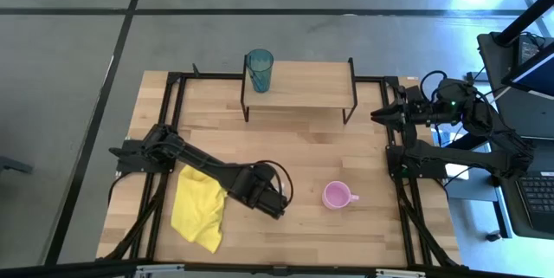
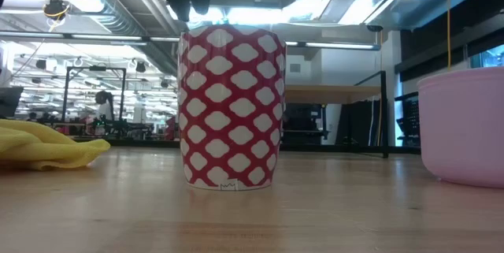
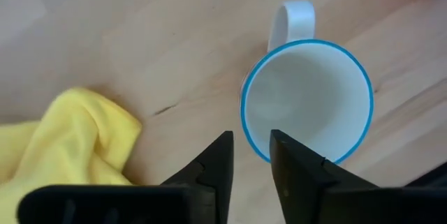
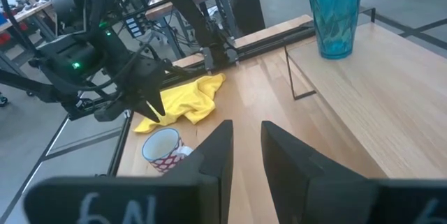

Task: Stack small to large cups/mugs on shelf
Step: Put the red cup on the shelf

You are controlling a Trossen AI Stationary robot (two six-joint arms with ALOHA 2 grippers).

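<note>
A mug, red with white patches outside, white inside with a blue rim (image 3: 307, 105), stands upright on the tabletop; it also shows in the low view (image 2: 231, 107) and the right wrist view (image 4: 162, 148). My left gripper (image 3: 251, 155) hovers above its rim, open by a narrow gap, one finger over the outside and one over the inside, opposite the handle (image 3: 293, 16). The pink mug (image 1: 336, 196) stands to its right. The teal tumbler (image 1: 259, 70) stands on the left end of the shelf (image 1: 303, 87). My right gripper (image 1: 378, 115) waits at the table's right edge, open by a narrow gap.
A crumpled yellow cloth (image 1: 199, 207) lies on the table just left of my left gripper. The shelf's top to the right of the tumbler is bare wood (image 1: 316, 83). Black frame rails (image 1: 164, 139) run along the table's left and right sides.
</note>
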